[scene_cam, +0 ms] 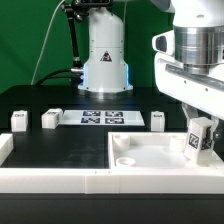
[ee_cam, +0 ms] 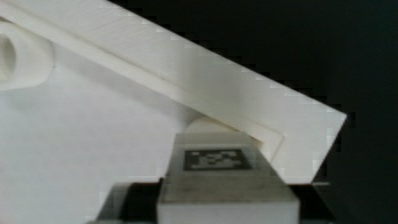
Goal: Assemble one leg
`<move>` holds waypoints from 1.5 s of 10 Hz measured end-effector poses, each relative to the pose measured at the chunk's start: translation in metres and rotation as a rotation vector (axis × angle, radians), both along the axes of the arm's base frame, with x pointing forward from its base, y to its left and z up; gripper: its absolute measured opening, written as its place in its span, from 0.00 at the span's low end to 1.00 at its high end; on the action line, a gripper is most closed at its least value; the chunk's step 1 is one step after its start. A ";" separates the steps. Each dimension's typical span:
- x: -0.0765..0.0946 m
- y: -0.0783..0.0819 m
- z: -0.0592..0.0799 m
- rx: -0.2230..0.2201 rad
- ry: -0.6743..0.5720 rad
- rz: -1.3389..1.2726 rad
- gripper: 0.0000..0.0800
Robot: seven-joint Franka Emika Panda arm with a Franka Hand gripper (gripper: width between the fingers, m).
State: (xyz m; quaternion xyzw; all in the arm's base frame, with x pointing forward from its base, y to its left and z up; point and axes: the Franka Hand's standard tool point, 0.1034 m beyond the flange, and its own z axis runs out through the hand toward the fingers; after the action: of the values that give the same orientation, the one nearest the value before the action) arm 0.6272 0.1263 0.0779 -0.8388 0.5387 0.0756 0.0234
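Observation:
My gripper (scene_cam: 199, 128) is shut on a leg (scene_cam: 200, 140), a small white block with a black-and-white tag, and holds it upright over the corner of the large flat white panel (scene_cam: 150, 150) at the exterior view's right. In the wrist view the leg (ee_cam: 221, 160) sits between my dark fingers (ee_cam: 146, 203), its tagged face toward the camera, its far end at the panel's (ee_cam: 107, 130) corner by the raised rim. Whether the leg touches the panel cannot be told. Three more legs (scene_cam: 18, 120) (scene_cam: 50, 118) (scene_cam: 158, 119) lie on the black table.
The marker board (scene_cam: 103, 119) lies flat between the loose legs. The robot base (scene_cam: 104, 60) stands behind it. A white raised border (scene_cam: 60, 178) runs along the front and the exterior view's left edge of the table. A round socket (ee_cam: 22, 60) shows in the panel.

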 end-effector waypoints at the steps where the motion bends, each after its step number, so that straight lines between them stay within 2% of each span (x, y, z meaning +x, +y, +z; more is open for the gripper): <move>1: 0.000 0.000 0.000 0.001 -0.002 0.012 0.37; 2: 0.000 0.001 0.000 0.012 -0.013 0.114 0.61; 3: -0.001 0.002 0.001 0.017 -0.009 0.164 0.76; 8: -0.001 0.004 0.000 0.081 -0.086 0.805 0.81; 14: -0.001 0.000 -0.001 0.133 -0.146 1.369 0.81; 15: 0.000 -0.001 -0.001 0.133 -0.149 1.383 0.81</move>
State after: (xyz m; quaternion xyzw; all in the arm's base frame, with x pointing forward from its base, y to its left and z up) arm 0.6271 0.1253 0.0771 -0.9890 -0.1276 0.0480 0.0581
